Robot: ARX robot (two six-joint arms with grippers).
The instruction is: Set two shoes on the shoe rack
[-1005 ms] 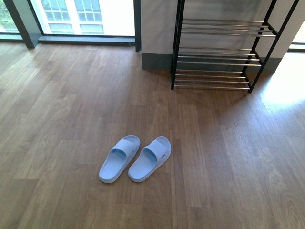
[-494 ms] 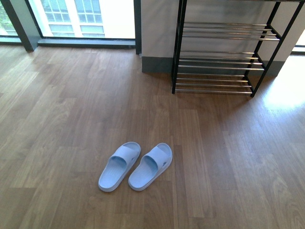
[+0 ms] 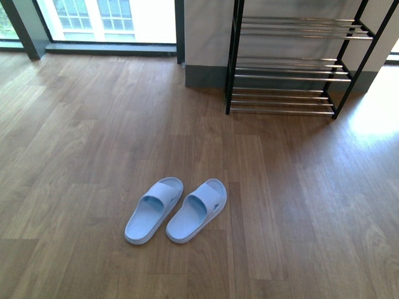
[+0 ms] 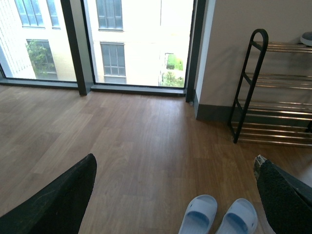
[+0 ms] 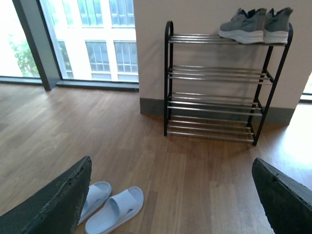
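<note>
Pale-blue slippers (image 3: 176, 210) are lying side by side on the wooden floor (image 3: 75, 137) in the front view, with the shoe rack (image 3: 287, 62) standing beyond them. In its wrist view, the left gripper (image 4: 174, 163) is holding its jaws wide apart, the slippers lying just ahead of it. The right gripper (image 5: 171, 165) is likewise gaping, and the two shoes (image 5: 256, 25) are sitting on the rack's top tier, well ahead of it.

Wooden floor (image 3: 75, 156) under slippers (image 3: 196, 208) (and shoe rack (image 3: 283, 76))
</note>
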